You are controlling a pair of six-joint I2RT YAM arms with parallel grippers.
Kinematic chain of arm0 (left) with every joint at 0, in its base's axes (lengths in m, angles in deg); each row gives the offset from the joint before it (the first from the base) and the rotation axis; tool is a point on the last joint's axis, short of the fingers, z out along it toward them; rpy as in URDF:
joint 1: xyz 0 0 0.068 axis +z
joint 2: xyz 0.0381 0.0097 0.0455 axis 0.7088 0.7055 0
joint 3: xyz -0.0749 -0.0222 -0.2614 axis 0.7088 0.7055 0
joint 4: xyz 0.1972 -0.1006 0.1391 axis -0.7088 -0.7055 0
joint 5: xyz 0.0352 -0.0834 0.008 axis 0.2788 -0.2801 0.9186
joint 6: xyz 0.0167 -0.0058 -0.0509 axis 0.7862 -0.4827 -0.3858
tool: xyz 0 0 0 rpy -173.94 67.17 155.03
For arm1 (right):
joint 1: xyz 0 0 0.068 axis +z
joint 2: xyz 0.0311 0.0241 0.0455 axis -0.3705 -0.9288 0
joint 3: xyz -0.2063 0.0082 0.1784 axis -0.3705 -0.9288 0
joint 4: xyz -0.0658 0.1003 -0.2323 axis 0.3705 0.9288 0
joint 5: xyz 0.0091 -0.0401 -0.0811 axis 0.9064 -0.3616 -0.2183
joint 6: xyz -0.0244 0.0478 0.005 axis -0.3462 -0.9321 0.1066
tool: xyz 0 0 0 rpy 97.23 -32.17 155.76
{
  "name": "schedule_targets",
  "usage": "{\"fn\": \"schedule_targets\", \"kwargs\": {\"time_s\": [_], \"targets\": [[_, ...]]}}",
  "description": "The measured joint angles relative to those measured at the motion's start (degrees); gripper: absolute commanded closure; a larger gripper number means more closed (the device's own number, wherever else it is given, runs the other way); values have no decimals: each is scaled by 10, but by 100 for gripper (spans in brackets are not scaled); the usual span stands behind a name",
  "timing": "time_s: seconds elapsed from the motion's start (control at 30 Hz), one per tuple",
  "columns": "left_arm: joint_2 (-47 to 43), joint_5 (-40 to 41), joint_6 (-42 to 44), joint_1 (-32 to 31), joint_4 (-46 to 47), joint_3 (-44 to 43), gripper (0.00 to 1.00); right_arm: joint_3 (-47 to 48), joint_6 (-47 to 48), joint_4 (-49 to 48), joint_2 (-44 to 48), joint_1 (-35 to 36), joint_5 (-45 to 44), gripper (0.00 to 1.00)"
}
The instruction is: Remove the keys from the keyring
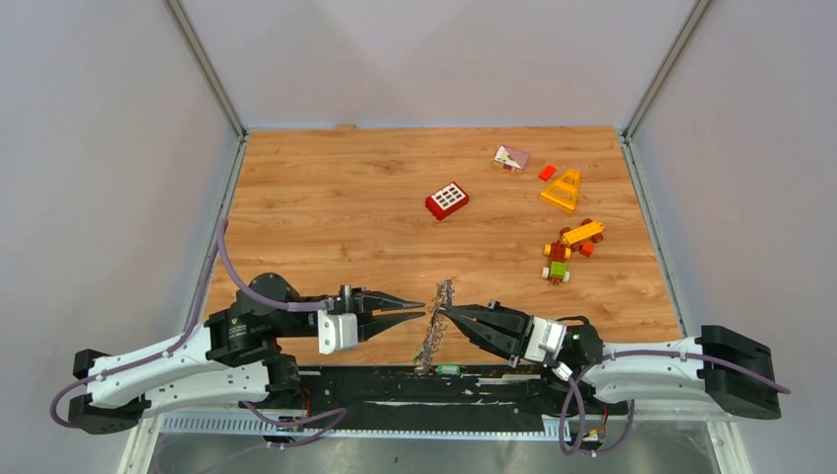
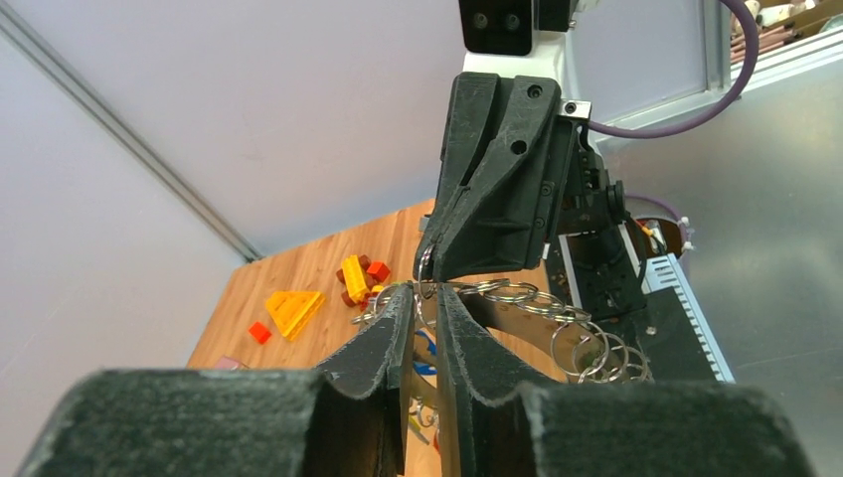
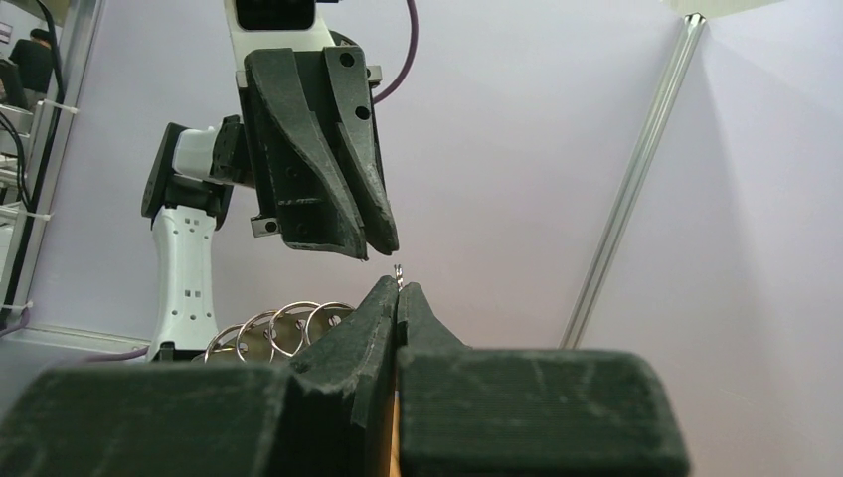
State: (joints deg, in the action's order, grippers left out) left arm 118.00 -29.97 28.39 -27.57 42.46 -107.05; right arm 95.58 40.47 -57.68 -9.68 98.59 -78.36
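Observation:
The keyring (image 1: 435,321) hangs edge-on near the table's front edge, and its keys (image 1: 430,348) dangle below as a silvery clump. My right gripper (image 1: 442,311) is shut on it from the right; a thin bit of wire pokes out above the pressed tips (image 3: 398,288). My left gripper (image 1: 422,308) meets it from the left. In the left wrist view the left gripper (image 2: 427,291) has a narrow slit between its pads, with a small silver split ring (image 2: 425,281) caught at the tips. More small rings (image 2: 596,348) fan out to the right. A blue key head (image 2: 425,346) shows through the slit.
Toy bricks lie on the far right half of the wooden table (image 1: 326,207): a red window brick (image 1: 447,200), a yellow triangle (image 1: 561,190), a pink-white piece (image 1: 510,158), a small red block (image 1: 547,172) and a brick car (image 1: 568,252). A black strip (image 1: 395,387) runs along the near edge.

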Motion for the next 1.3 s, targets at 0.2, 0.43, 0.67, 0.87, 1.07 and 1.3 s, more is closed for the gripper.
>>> {"fn": "schedule_targets", "kwargs": {"time_s": [0.2, 0.43, 0.67, 0.87, 1.07, 1.3], "targets": [[4, 0, 0, 0, 2, 0, 88, 0, -2, 0, 0, 0, 19, 100], [12, 5, 0, 0, 6, 0, 93, 0, -2, 0, 1, 0, 38, 100], [28, 4, -5, 0, 8, 4, 96, 0, -2, 1, 4, 0, 44, 100], [31, -6, -12, 0, 8, 14, 97, 0, -2, 1, 9, 0, 46, 100], [32, -13, -20, 0, 12, 21, 97, 0, -2, 1, 9, 0, 46, 100], [23, 5, -22, 0, 12, 22, 81, 0, -2, 5, 16, 0, 46, 100]]}}
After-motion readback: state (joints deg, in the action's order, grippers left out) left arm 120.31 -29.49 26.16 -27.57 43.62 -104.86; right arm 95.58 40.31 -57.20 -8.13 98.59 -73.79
